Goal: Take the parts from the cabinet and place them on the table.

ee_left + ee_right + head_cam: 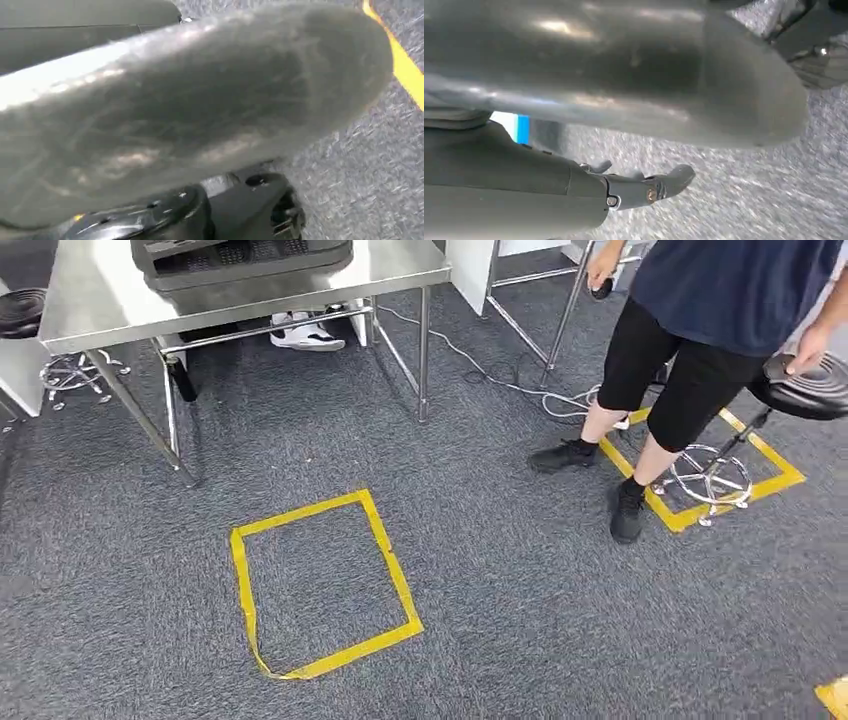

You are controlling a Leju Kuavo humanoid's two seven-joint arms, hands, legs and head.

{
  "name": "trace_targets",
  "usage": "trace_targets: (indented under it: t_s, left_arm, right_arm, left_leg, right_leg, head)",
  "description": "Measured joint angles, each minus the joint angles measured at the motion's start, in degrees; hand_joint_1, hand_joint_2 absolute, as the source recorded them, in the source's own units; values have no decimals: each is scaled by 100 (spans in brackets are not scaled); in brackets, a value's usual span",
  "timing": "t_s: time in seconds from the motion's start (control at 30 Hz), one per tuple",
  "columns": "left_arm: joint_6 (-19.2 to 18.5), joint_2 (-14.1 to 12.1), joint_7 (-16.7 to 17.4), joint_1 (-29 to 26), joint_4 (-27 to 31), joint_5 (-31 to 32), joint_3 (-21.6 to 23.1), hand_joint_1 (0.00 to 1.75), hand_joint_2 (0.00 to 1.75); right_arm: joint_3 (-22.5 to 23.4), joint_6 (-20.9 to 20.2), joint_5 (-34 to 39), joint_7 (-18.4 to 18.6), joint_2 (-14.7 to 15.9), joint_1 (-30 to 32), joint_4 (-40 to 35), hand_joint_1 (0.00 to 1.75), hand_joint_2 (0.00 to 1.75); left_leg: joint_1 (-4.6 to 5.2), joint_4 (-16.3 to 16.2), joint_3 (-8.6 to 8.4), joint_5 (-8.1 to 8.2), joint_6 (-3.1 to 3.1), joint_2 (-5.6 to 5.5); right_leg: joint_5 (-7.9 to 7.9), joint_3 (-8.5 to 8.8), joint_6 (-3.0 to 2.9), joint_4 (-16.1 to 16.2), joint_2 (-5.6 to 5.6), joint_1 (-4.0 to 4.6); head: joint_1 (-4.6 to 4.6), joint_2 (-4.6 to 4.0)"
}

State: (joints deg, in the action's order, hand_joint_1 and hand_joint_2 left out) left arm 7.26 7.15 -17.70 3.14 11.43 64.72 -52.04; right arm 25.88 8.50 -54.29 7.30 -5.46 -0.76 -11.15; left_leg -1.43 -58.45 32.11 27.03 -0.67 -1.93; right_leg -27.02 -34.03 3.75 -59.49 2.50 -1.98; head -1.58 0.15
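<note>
My left hand hangs over grey carpet; its thick grey thumb lies blurred across the left wrist view and hides the fingers, so I cannot tell how they lie. My right hand also hangs above the carpet, thumb stretched out and dark fingers extended, with nothing in them. The steel table stands at the far left of the head view, with a dark tray-like object on it.
A yellow tape square marks the carpet ahead. A person stands at the right, one hand on a black stool inside a second tape square. A cable trails across the floor. White shoes show under the table.
</note>
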Motion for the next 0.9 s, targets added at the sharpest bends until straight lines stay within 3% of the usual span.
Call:
trace_targets:
  t_s: [0.03,0.1,0.13,0.17,0.23,0.27,0.3,0.33,0.43,0.47,0.5,0.53,0.6,0.63,0.67,0.7,0.73,0.77,0.8,0.83,0.87,0.9]
  left_arm:
    - [0,0,0,2,0,2,-2,0,0]
    - [0,0,0,-4,0,2,-9,0,0]
    - [0,0,0,-4,0,4,-13,0,0]
    - [0,0,-2,-2,0,4,-15,0,0]
    - [-4,0,-9,2,0,11,-22,0,0]
    - [-7,0,-15,3,0,11,-22,0,0]
    - [-7,6,-18,5,0,11,-22,0,0]
    - [-9,7,-26,0,0,13,-24,0,0]
    - [-9,11,-31,23,0,13,-24,0,0]
    - [-9,9,-33,23,2,15,-24,0,0]
    - [-9,4,-37,21,2,20,-24,0,0]
    - [-9,2,-44,15,2,22,-24,0,0]
    - [-9,-9,-44,-9,2,20,-24,0,0]
    - [-9,-11,-44,-14,2,22,-24,0,0]
    - [-9,-11,-44,-18,2,22,-24,0,0]
    - [-9,-15,-44,-17,2,20,-24,0,0]
    - [-9,-24,-44,-17,2,20,-24,0,0]
    - [-9,-28,-46,-17,2,20,-24,0,0]
    - [-7,-22,-46,-26,-2,17,-26,0,0]
    - [-9,-9,-50,-34,-22,11,-26,0,0]
    - [-7,-13,-55,-18,-20,11,-26,0,0]
    - [-7,-18,-59,-10,-20,9,-26,0,0]
  right_arm:
    - [4,0,-2,-2,-7,-15,0,0,0]
    - [18,0,-4,-2,-9,-33,0,0,0]
    - [24,0,-4,-2,-9,-29,0,0,0]
    - [28,0,-4,-2,-7,-16,2,0,0]
    - [33,-2,-11,0,-2,-1,2,0,0]
    - [33,-4,-20,0,4,-8,0,0,0]
    - [33,-7,-22,0,15,-31,0,0,0]
    - [33,-11,-26,-2,9,-46,0,0,0]
    - [35,-11,-31,-7,15,-40,2,0,0]
    - [35,-13,-29,-7,11,-38,0,0,0]
    - [35,-18,-29,-7,11,-26,2,0,0]
    - [37,-22,-31,-7,18,-25,0,0,0]
    - [37,-28,-35,-15,-4,-34,0,0,0]
    - [37,-28,-35,-15,-9,-30,2,0,0]
    - [39,-31,-35,-15,-13,-17,2,0,0]
    - [39,-33,-35,-15,-20,-6,2,0,0]
    - [39,-33,-37,-17,-24,-6,2,0,0]
    - [39,-35,-37,-18,-33,-9,2,0,0]
    - [39,-35,-39,-17,-29,-8,2,0,0]
    - [39,-33,-39,-17,-20,-33,2,0,0]
    - [39,-33,-42,-15,-26,-29,2,0,0]
    - [39,-33,-42,-15,-28,-21,2,0,0]
  left_leg:
    - [16,0,19,-4,-48,81]
    - [64,-1,59,-14,-79,248]
    - [87,-2,69,-19,-90,317]
    - [107,-2,72,-20,-91,385]
    - [135,-1,65,-21,-92,508]
    - [139,-1,55,-22,-90,570]
    - [156,-7,37,-17,-83,619]
    - [180,-6,29,-1,-57,676]
    - [143,37,-20,-25,28,833]
    - [139,5,-16,3,77,761]
    - [118,-122,12,128,115,464]
    - [109,-424,135,367,128,296]
    - [87,-1369,533,851,170,187]
    - [72,-1711,680,942,194,176]
    - [48,-1745,687,875,216,176]
    - [14,-1505,570,679,245,173]
    - [-20,-1085,357,430,270,165]
    - [-68,-567,101,176,309,94]
    - [-144,-178,-87,102,369,-190]
    - [-133,-102,-95,201,364,-440]
    - [-108,-170,-47,201,298,-329]
    - [-78,-179,-25,194,248,-290]
  right_leg:
    - [-196,-213,-36,-407,-121,16]
    - [-562,-685,-78,-1367,-184,25]
    - [-619,-795,-62,-1620,-188,28]
    - [-575,-752,-36,-1576,-191,34]
    - [-261,-243,18,-706,-261,74]
    - [-106,118,0,-107,-416,118]
    - [-92,310,-118,277,-738,197]
    - [-44,311,-119,288,-714,195]
    - [-7,263,-217,298,-517,234]
    - [116,367,-261,376,-441,112]
    - [142,359,-274,394,-390,91]
    - [161,348,-303,390,-348,79]
    - [172,320,-313,384,-213,79]
    - [173,314,-311,375,-140,78]
    - [172,319,-307,366,-65,62]
    - [170,321,-302,343,12,33]
    - [167,318,-296,315,99,7]
    - [140,311,-247,273,185,-26]
    - [104,269,-183,203,250,-21]
    - [76,188,-118,90,321,6]
    - [112,127,-67,129,378,0]
    - [139,103,-25,163,435,4]
  head:
    - [22,0]
    - [27,0]
    - [29,0]
    - [25,0]
    - [29,0]
    - [33,0]
    - [29,0]
    - [20,0]
    - [11,0]
    - [14,0]
    - [-17,0]
    - [-28,0]
    - [-17,0]
    - [-28,0]
    - [-21,0]
    - [-21,0]
    - [-19,0]
    - [-26,0]
    - [-28,0]
    - [-57,0]
    - [-45,0]
    - [-41,0]
